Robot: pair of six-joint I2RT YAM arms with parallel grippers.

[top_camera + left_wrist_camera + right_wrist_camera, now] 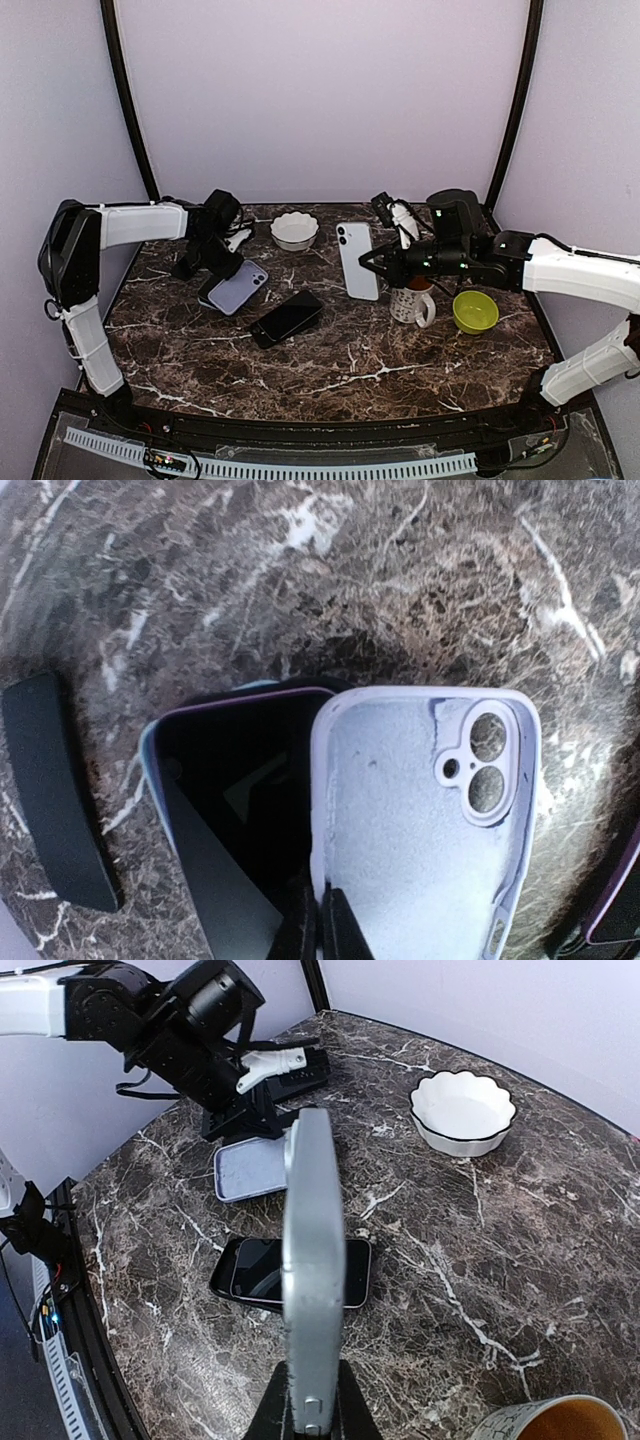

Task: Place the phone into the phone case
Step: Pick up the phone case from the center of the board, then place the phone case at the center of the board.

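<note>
Left gripper (320,905) pinches the phone case (410,830) by one wall; right gripper (312,1385) clamps the phone (312,1240) by the middle of one long side, so pressing could pivot it.

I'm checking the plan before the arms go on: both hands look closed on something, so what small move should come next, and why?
Probably carry the right hand leftward until its phone is above the lavender phone case. The phone is held upright off the table, well apart from the case, which lies open side up with the left hand pinching its rim.
</note>
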